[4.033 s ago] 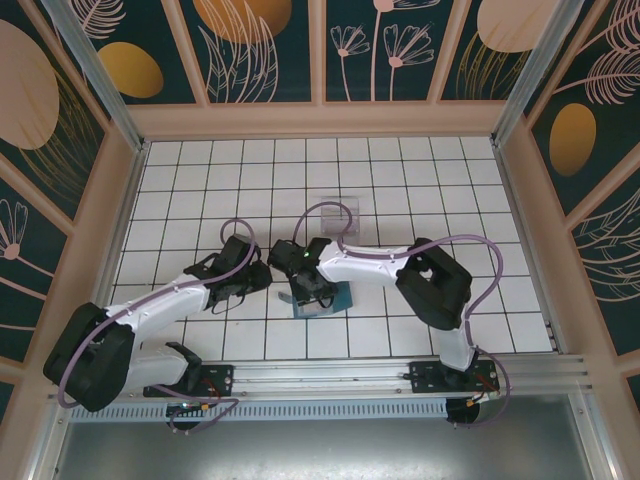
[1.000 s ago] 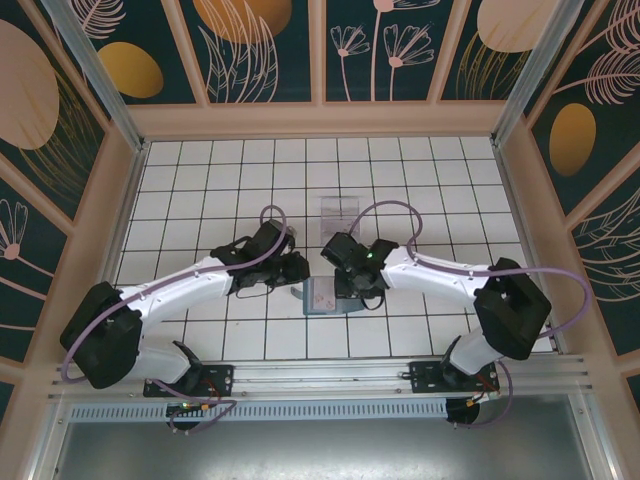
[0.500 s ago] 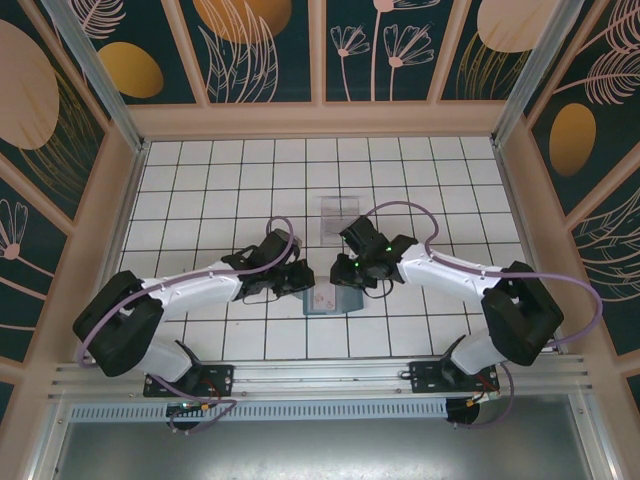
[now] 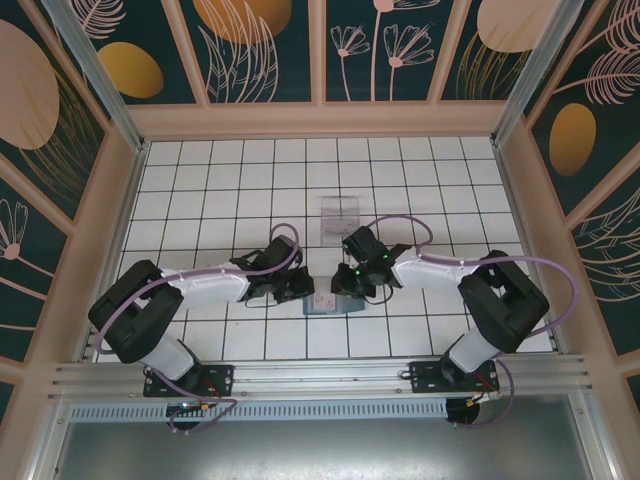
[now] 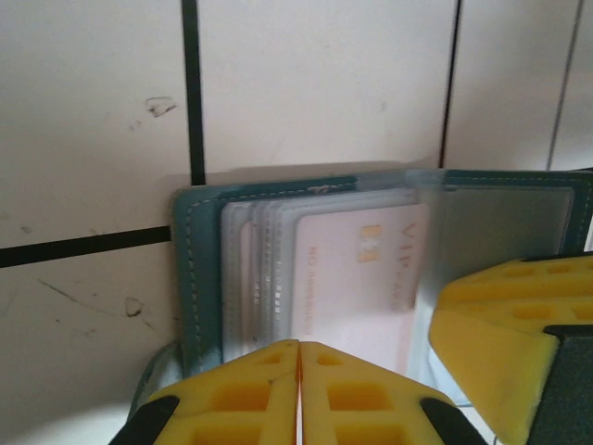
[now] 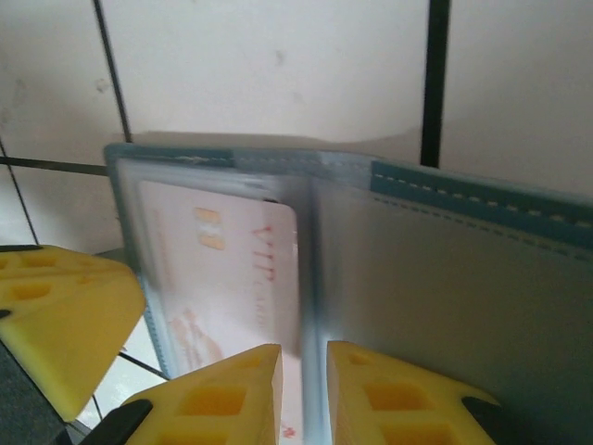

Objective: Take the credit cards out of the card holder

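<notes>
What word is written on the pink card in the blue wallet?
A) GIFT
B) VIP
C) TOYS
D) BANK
B: in the left wrist view, the pink card sits in a clear sleeve of the open card holder and shows the red letters VIP.

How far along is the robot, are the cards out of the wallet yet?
Done: the wallet lies open on the table. In hand: the right gripper is part open over the wallet, and the left gripper is shut at the wallet's near edge. Left: the pink card sits inside its sleeve, so pulling it out looks not yet done.
</notes>
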{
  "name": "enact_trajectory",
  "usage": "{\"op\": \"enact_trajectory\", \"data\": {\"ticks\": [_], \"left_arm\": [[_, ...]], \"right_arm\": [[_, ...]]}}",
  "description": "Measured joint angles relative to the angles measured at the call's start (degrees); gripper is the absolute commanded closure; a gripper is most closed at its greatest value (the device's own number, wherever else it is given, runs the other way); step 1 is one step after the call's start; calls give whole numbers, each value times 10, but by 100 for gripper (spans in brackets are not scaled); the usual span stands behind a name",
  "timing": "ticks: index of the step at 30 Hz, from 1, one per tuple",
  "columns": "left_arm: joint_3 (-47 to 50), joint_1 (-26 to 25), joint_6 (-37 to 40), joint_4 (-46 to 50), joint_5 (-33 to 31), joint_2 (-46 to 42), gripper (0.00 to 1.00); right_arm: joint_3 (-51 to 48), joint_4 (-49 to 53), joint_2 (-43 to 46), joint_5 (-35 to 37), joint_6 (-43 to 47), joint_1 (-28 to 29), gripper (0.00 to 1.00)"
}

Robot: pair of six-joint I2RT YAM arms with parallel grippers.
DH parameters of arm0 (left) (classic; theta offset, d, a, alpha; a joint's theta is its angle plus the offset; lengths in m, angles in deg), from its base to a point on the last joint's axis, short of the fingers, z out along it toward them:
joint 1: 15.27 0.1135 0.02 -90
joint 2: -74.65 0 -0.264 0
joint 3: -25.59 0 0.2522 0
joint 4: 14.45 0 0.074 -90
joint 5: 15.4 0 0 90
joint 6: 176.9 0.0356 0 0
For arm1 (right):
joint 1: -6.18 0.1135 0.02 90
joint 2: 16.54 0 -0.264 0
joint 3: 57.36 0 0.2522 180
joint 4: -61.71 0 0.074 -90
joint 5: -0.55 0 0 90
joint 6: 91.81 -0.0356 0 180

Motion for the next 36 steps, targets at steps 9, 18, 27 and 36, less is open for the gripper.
{"op": "enact_trajectory", "data": {"ticks": [9,18,27,36], "left_arm": [[-6,0,24,7,-7,15,88],[-16,0,42,24,-13,19,88],[-23,0,45,36,-16,21,88],[-24,-2,45,38,-21,21,87]], "right_arm": [[-10,-31,-10,-15,2,0,80],[-17,-52,-18,-23,2,-1,80],[-26,-63,-14,-23,2,-2,84],[-26,-40,0,6,2,-2,85]]}}
